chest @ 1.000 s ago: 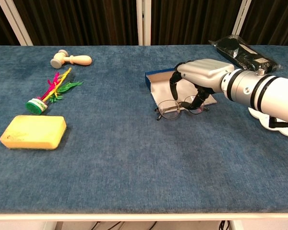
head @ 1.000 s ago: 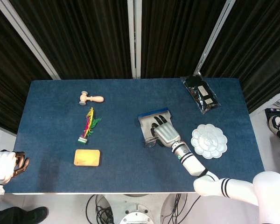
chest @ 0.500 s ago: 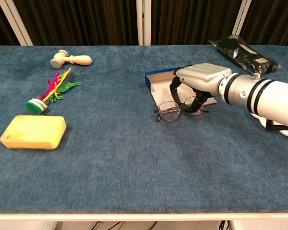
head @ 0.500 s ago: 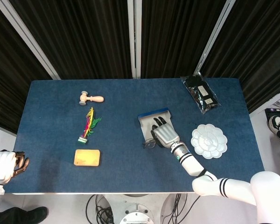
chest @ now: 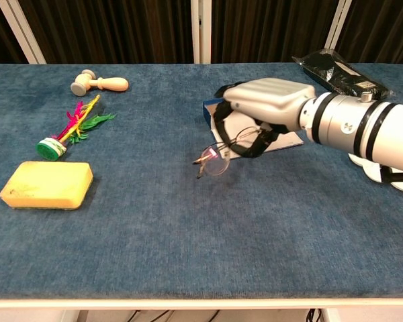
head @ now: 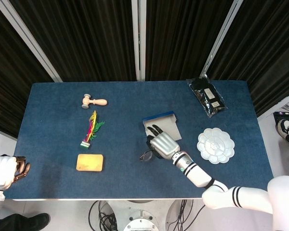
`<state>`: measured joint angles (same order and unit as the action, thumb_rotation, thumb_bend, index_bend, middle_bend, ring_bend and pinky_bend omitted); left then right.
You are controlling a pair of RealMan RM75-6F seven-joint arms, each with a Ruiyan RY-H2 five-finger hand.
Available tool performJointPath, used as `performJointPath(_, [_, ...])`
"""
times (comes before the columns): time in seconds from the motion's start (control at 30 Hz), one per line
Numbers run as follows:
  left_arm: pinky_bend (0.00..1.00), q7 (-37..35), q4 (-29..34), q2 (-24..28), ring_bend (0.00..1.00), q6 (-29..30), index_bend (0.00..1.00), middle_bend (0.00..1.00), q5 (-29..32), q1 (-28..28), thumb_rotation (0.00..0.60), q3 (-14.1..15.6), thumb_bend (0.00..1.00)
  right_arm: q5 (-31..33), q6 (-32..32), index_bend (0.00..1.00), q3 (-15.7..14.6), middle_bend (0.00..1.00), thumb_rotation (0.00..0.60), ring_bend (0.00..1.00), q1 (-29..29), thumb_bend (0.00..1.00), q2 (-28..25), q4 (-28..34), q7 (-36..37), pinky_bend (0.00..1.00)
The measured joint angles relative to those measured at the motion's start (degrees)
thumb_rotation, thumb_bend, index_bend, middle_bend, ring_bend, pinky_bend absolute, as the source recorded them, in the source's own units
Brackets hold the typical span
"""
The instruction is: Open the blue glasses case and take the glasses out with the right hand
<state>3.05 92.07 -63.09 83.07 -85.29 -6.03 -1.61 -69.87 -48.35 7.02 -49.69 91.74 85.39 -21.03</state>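
The blue glasses case (head: 163, 123) (chest: 281, 139) lies open and flat at the table's middle right. Just in front of it my right hand (head: 162, 144) (chest: 258, 111) holds the thin-rimmed glasses (head: 146, 155) (chest: 216, 161) lifted off the cloth, one lens hanging out to the left of the fingers. My left hand (head: 7, 170) sits off the table's front left corner with its fingers curled in on nothing; only the head view shows it.
A white flower-shaped palette (head: 215, 145) lies right of the case, a black packet (head: 207, 96) (chest: 339, 72) at the far right. On the left lie a wooden mallet (head: 94, 101) (chest: 99, 83), a feather shuttlecock (head: 90, 129) (chest: 71, 127) and a yellow sponge (head: 89, 162) (chest: 47, 184).
My right hand closed on the glasses, lifted them off the case edge and carried them left and toward the table's front. The left hand has not moved.
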Motion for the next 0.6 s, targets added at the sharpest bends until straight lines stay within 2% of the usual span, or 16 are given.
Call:
performJointPath(0.13, [0.66, -0.13, -0.03, 0.02, 0.85, -0.03, 0.85, 0.99, 0.0, 0.0, 0.6, 0.01, 0.39, -1.16, 1.86, 0.65, -0.36, 0.32, 0.6, 0.0, -1.86, 0.48, 1.0, 0.45, -0.82, 0.0])
performJointPath(0.2, [0.66, -0.17, -0.07, 0.03, 0.85, -0.04, 0.85, 0.99, -0.01, -0.01, 0.6, 0.01, 0.39, -1.37, 2.28, 0.6, -0.43, 0.31, 0.6, 0.0, -2.49, 0.47, 2.01, 0.11, -2.0, 0.0])
performJointPath(0.27, [0.66, -0.2, -0.09, 0.02, 0.85, -0.05, 0.85, 0.99, -0.01, -0.02, 0.6, 0.0, 0.39, -1.58, 2.35, 0.42, -0.5, 0.28, 0.6, 0.0, -3.01, 0.45, 3.02, -0.42, -3.34, 0.0])
performJointPath(0.37, [0.66, -0.25, -0.12, 0.01, 0.85, -0.08, 0.85, 0.99, 0.0, -0.03, 0.6, 0.0, 0.39, -1.55, 2.31, 0.08, -0.8, 0.2, 0.6, 0.0, -3.41, 0.36, 3.77, -0.85, -5.49, 0.0])
performJointPath(0.4, [0.66, -0.25, -0.12, 0.01, 0.85, -0.08, 0.85, 0.99, 0.0, -0.03, 0.6, 0.0, 0.39, -1.39, 2.31, 0.04, -0.93, 0.18, 0.6, 0.0, -3.47, 0.35, 3.83, -0.85, -6.19, 0.0])
performJointPath(0.43, [0.66, -0.25, -0.13, 0.02, 0.85, -0.07, 0.85, 0.99, -0.01, -0.04, 0.6, -0.01, 0.39, -1.13, 2.29, 0.0, -1.06, 0.16, 0.6, 0.0, -3.5, 0.33, 3.83, -0.78, -6.87, 0.0])
performJointPath(0.6, [0.66, -0.17, -0.15, -0.01, 0.85, -0.07, 0.85, 0.99, -0.01, -0.05, 0.6, -0.01, 0.39, 0.16, 0.43, 0.0, -1.65, 0.13, 0.6, 0.0, -2.36, 0.33, 2.13, 1.19, -8.57, 0.0])
